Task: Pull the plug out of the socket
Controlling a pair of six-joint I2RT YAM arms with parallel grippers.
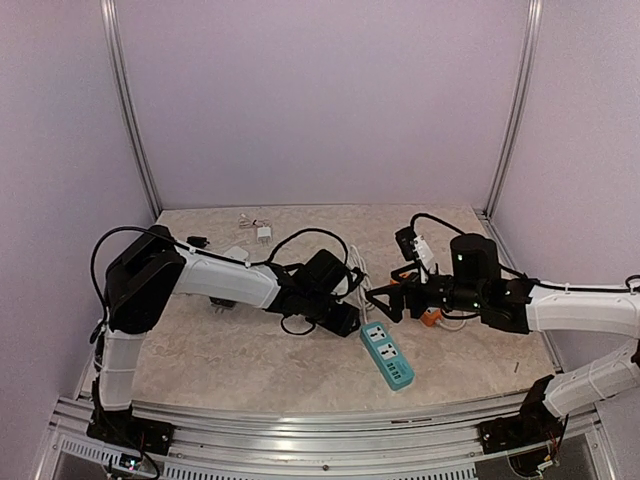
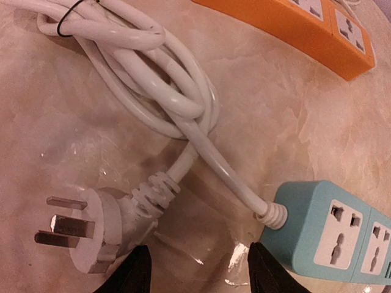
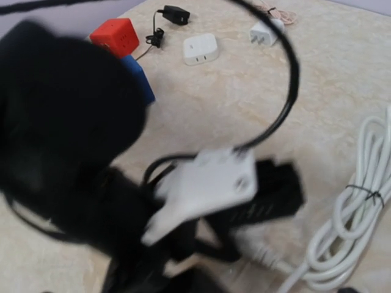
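Note:
A white plug [image 2: 91, 231] lies flat on the table with its prongs bare, apart from any socket. Its cable runs through a tied white coil [image 2: 140, 67] into the end of a teal power strip [image 2: 333, 232], whose visible sockets are empty. The strip also shows in the top view [image 1: 387, 358]. My left gripper [image 2: 198, 271] is open and empty, its fingertips [image 2: 137, 274] just near of the plug and the strip's end. My right gripper [image 1: 385, 300] hovers beside the left wrist above the strip. The right wrist view is blurred and its jaws do not show clearly.
An orange power strip [image 2: 305, 24] lies beyond the coil, partly under the right arm [image 1: 430, 318]. At the back left are a red cube [image 3: 116, 36], a blue cube [image 3: 139, 82], a white adapter [image 3: 200, 49], a white charger [image 3: 266, 33] and a black adapter [image 3: 174, 13].

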